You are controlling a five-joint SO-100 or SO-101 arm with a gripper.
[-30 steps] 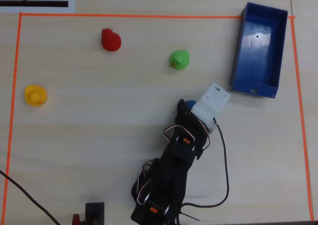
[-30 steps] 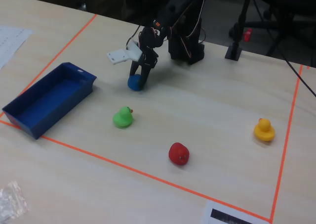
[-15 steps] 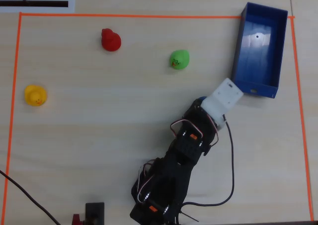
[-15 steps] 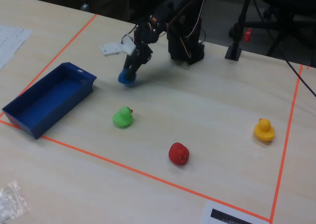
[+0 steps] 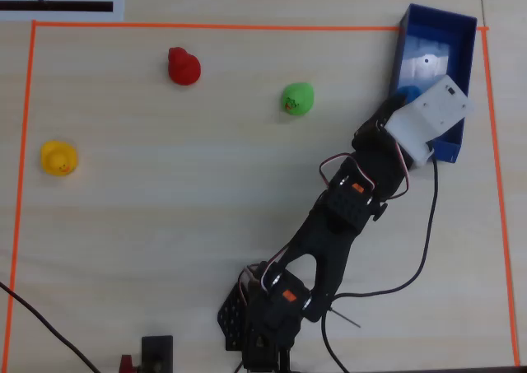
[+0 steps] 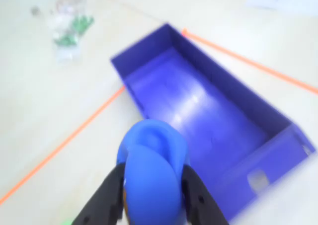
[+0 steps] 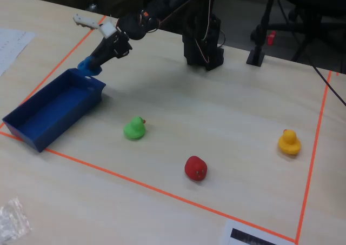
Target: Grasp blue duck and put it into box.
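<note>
My gripper point(image 6: 153, 173) is shut on the blue duck point(image 6: 149, 145), with a black finger pressed against each of its sides. It holds the duck in the air just above the near end wall of the box point(image 6: 233, 88), a long dark-blue tray whose floor is bare. In the fixed view the gripper point(image 7: 93, 63) holds the duck point(image 7: 85, 67) over the box's point(image 7: 32, 131) far corner. In the overhead view the gripper point(image 5: 403, 101) is mostly hidden by the white wrist camera, and a bit of the duck point(image 5: 407, 94) shows over the box point(image 5: 473, 52).
A green duck point(image 5: 297, 99), a red duck point(image 5: 183, 66) and a yellow duck point(image 5: 59, 157) stand on the table inside an orange tape border point(image 5: 206, 26). A clear plastic bag point(image 6: 69, 24) lies outside the tape beyond the box. The arm's base point(image 7: 203, 45) stands at the table edge.
</note>
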